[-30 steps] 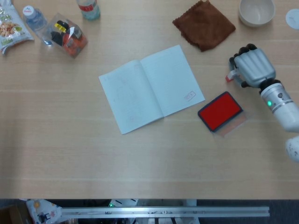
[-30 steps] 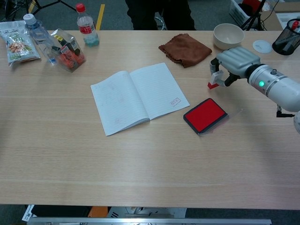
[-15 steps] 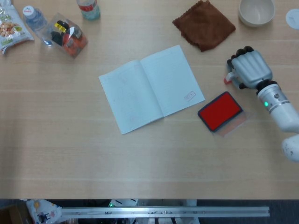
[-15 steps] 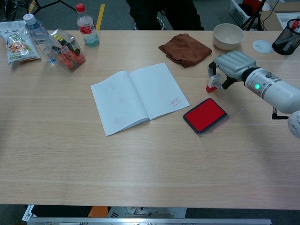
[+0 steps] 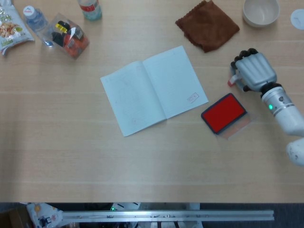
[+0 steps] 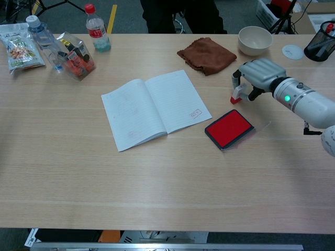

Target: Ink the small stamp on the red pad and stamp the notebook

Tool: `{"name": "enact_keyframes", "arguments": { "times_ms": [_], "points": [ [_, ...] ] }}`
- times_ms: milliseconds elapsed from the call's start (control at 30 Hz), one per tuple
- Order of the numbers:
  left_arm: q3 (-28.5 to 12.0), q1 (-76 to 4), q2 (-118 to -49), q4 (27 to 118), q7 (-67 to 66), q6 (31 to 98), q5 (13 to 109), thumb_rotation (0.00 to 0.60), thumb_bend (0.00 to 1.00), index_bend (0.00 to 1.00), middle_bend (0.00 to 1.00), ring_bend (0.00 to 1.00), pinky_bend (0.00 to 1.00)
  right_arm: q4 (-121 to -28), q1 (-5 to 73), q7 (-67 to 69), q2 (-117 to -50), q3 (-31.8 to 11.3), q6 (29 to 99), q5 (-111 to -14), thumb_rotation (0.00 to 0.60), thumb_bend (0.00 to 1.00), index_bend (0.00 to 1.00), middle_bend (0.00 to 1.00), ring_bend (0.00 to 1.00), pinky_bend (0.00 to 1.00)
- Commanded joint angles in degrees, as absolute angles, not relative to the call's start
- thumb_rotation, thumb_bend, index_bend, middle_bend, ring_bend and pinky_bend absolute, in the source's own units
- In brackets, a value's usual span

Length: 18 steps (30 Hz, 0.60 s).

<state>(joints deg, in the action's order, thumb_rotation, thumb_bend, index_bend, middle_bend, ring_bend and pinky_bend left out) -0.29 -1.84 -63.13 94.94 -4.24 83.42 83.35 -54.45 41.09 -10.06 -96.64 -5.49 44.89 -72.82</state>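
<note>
Light wood-grain table (image 6: 157,178): open notebook (image 6: 156,107) at centre bearing one stamp mark (image 6: 196,112), red pad (image 6: 229,128) just right of it, brown cloth (image 6: 206,54) and pale bowl (image 6: 255,40) toward the far edge. Right hand (image 6: 255,76), fingers curled, pinches the small stamp (image 6: 236,94) beyond the pad. Far left: bottles (image 6: 97,28) and snack packets (image 6: 20,50); grey floor behind.

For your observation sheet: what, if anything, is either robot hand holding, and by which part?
The right robot hand holds the stamp by its upper part, red base pointing down. The left hand is out of view.
</note>
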Motion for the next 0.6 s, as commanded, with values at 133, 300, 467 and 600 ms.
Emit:
{"name": "enact_keyframes", "arguments": {
  "times_ms": [133, 300, 467, 600],
  "points": [
    [-0.3, -1.8, -63.1, 94.9, -4.1, 83.4, 83.3, 0.600, 0.30, 0.11, 0.06, 0.06, 0.04, -54.8, 40.9, -10.5, -96.4, -5.7, 44.9, -72.6, 0.600, 0.28, 0.52, 0.41, 0.22, 0.21],
    [-0.2, -1.8, -63.1, 94.9, -4.1, 83.4, 83.4, 0.600, 0.30, 0.11, 0.06, 0.06, 0.04, -55.2, 40.8, -10.7, -96.2, -5.9, 44.9, -72.3, 0.600, 0.27, 0.49, 0.40, 0.21, 0.21],
    [-0.3, -1.8, -63.1, 94.9, -4.1, 83.4, 83.3, 0.600, 0.30, 0.11, 0.06, 0.06, 0.04, -55.4, 40.9, -11.3, -96.0, -6.2, 44.4, -71.8, 0.600, 0.27, 0.46, 0.39, 0.20, 0.21],
    [-0.3, -1.8, -62.9, 95.0, -4.0, 83.6, 83.4, 0.600, 0.30, 0.11, 0.06, 0.06, 0.04, -56.1, 40.9, -11.7, -95.6, -6.2, 44.4, -71.7, 0.600, 0.27, 0.40, 0.38, 0.20, 0.20]
  ]
}}
